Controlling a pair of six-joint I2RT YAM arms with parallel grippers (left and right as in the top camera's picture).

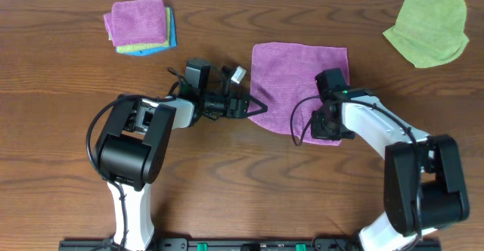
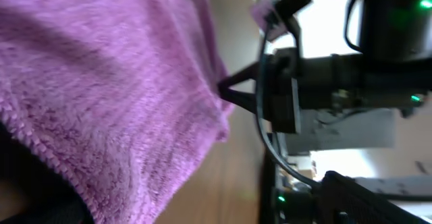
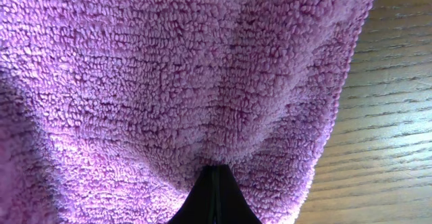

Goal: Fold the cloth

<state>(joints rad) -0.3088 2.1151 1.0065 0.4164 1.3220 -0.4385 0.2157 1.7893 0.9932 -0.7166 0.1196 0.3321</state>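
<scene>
The cloth (image 1: 295,73) lies mostly flat at the centre of the wooden table (image 1: 227,198). At its 5 o'clock corner, the right gripper (image 1: 328,125) has its fingers (image 3: 199,212) pressed together, pinching the pile. At the 9 o'clock edge, the left gripper (image 1: 260,107) is wide open, raised above the table.

Robot test bench in a lab, not a home or shop.
A left arm (image 1: 136,141) and a right arm (image 1: 412,171), both white and black, stand at the near edge of a wooden table (image 1: 227,190). A black rail (image 1: 249,245) with green lights runs along that edge, and loose cables (image 1: 296,119) loop from the joints. Sample cloths are set out: a stack (image 1: 140,26) by the far left corner, a lime-green cloth (image 1: 427,28) by the far right corner and a purple cloth (image 1: 299,81) mid-table.
</scene>
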